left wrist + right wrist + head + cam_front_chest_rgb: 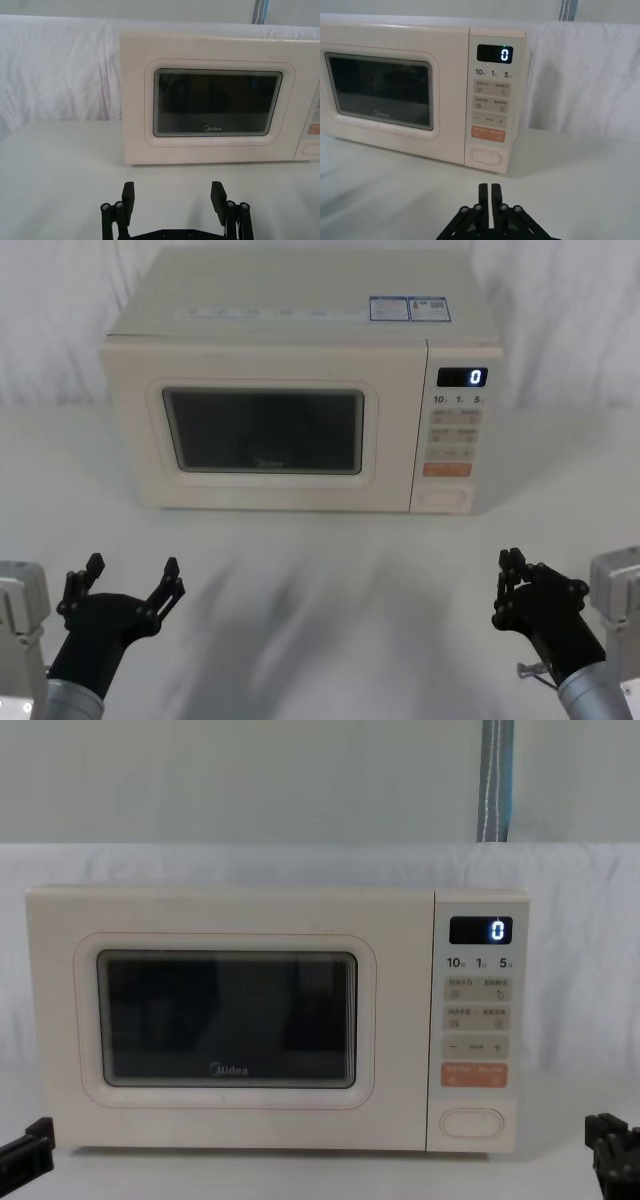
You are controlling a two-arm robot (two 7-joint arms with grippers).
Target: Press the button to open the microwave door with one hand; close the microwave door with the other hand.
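Nothing done yet: cream-white microwave door with dark glass window (265, 430) sits flush, shut, at table centre. Right black pronged gripper (512, 589) low at near right, prongs pressed together, well short of oval release button (446, 497). Left black pronged gripper (130, 584) spread, parked near left

White-draped table (560, 1175), white cloth backdrop (300, 860), pale wall (250, 780) behind.

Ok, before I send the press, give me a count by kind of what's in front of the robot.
Microwave: 1, the microwave door shut, display reading 0
Open-door button: 1, oval button at the panel's bottom
Grippers: 2, left gripper open, right gripper shut, both low and short of the microwave
Total: 4
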